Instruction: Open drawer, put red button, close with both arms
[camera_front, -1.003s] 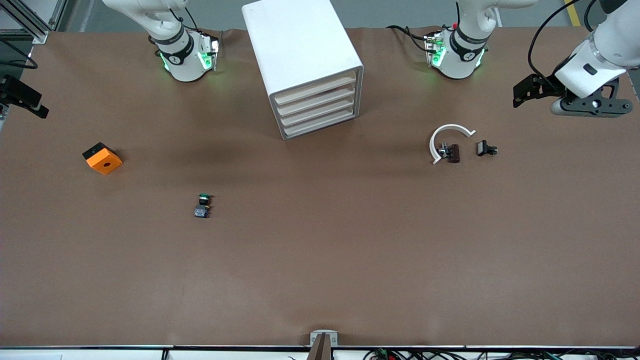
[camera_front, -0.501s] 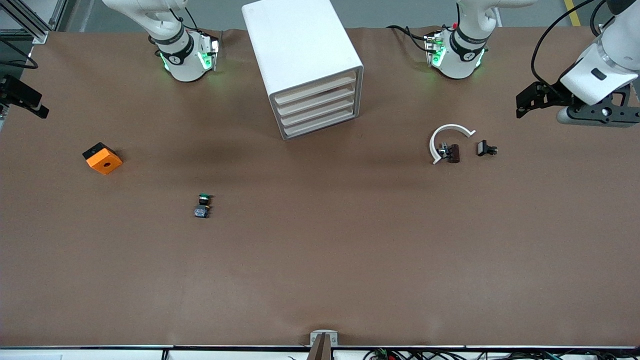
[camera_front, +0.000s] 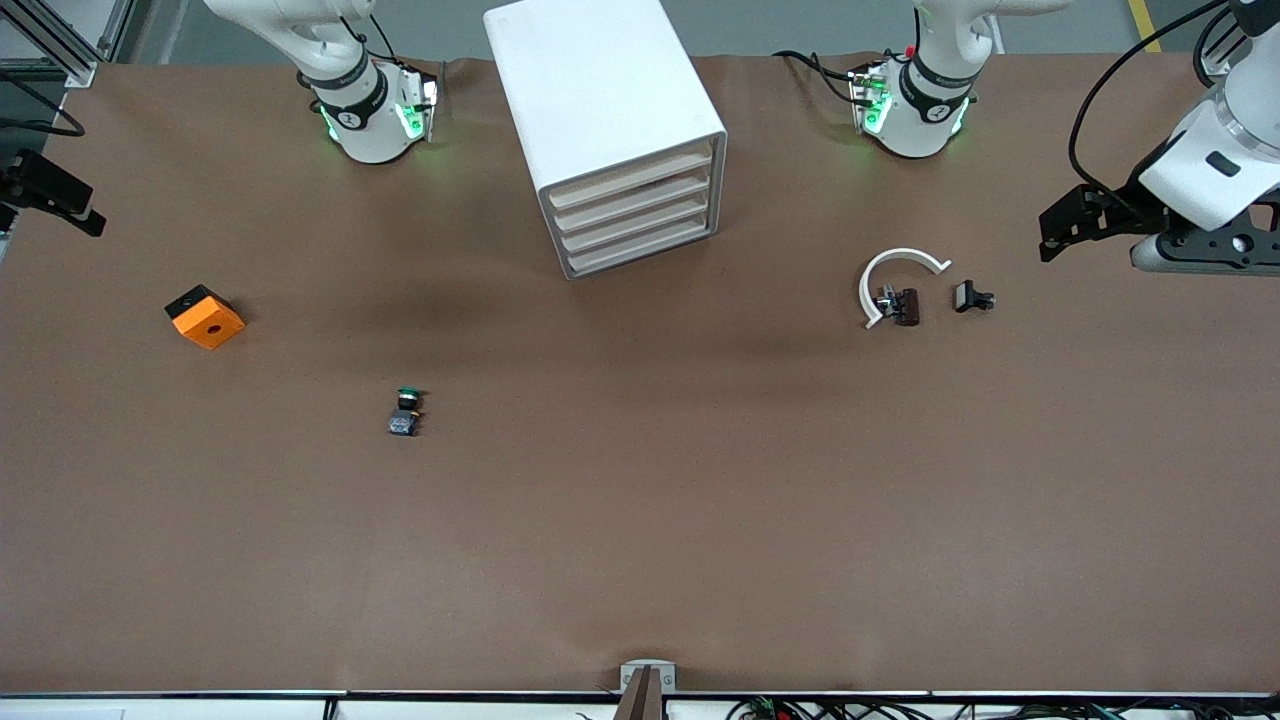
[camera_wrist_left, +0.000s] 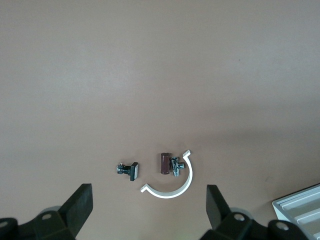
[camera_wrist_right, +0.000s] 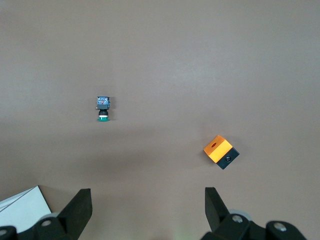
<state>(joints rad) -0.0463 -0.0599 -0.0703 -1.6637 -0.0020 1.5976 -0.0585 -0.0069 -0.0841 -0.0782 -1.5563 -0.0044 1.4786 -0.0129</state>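
The white cabinet (camera_front: 600, 110) stands between the two arm bases with all drawers shut. The drawer (camera_front: 632, 171) is the uppermost tray. A corner of the cabinet shows in the left wrist view (camera_wrist_left: 300, 210) and in the right wrist view (camera_wrist_right: 22, 207). The red button lies by the white arc. My left gripper (camera_front: 1050, 235) (camera_wrist_left: 148, 207) hangs open and empty over the left arm's end of the table, high above a few small parts. My right gripper (camera_front: 75, 208) (camera_wrist_right: 147, 205) hangs open and empty over the right arm's end.
A green-capped button (camera_front: 405, 412) (camera_wrist_right: 103, 108) and an orange block (camera_front: 205, 316) (camera_wrist_right: 220, 151) lie toward the right arm's end. A white arc (camera_front: 893, 275) (camera_wrist_left: 177, 187), the red button with its metal fitting (camera_front: 905, 306) (camera_wrist_left: 165, 163) and a black square-capped switch (camera_front: 972, 297) (camera_wrist_left: 129, 170) lie toward the left arm's end.
The left arm has swung its gripper away from its base along the table's end. The right gripper has shifted only slightly. Nothing on the table has moved.
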